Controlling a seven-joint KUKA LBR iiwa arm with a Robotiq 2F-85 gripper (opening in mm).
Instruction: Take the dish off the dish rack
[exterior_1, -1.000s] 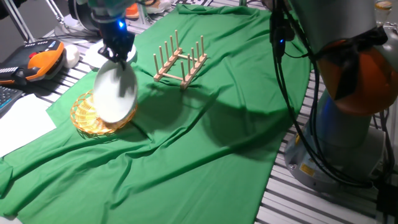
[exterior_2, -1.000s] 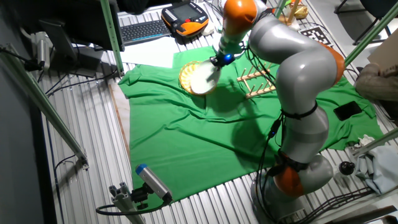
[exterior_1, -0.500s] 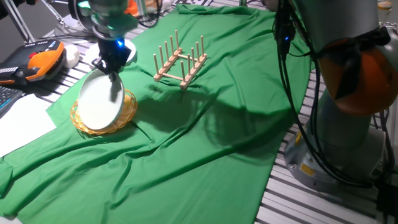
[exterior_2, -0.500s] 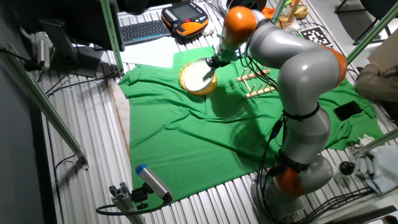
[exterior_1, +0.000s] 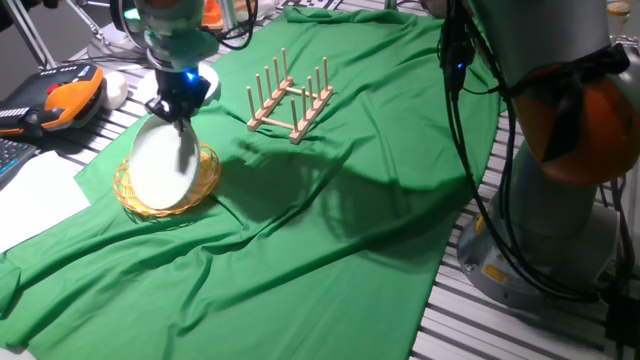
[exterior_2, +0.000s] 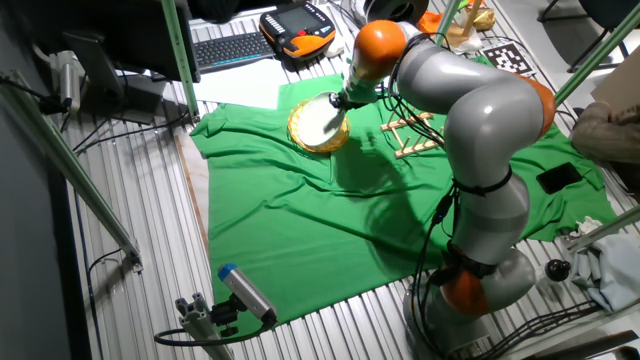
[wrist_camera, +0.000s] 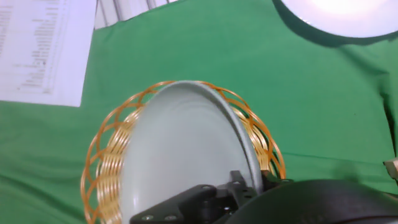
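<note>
Over the round woven wicker basket (exterior_1: 165, 190), the end effector (exterior_1: 181, 112) is gripping the white round dish (exterior_1: 160, 166) by its rim, tilted into the basket. The light wooden pegged dish rack (exterior_1: 291, 96) is standing apart on the green cloth (exterior_1: 330, 230).

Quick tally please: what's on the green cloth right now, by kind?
White dishes: 2, one in the gripper over the basket, one at the cloth's far edge
Wicker baskets: 1
Wooden dish racks: 1, no dish in it
Total: 4
</note>
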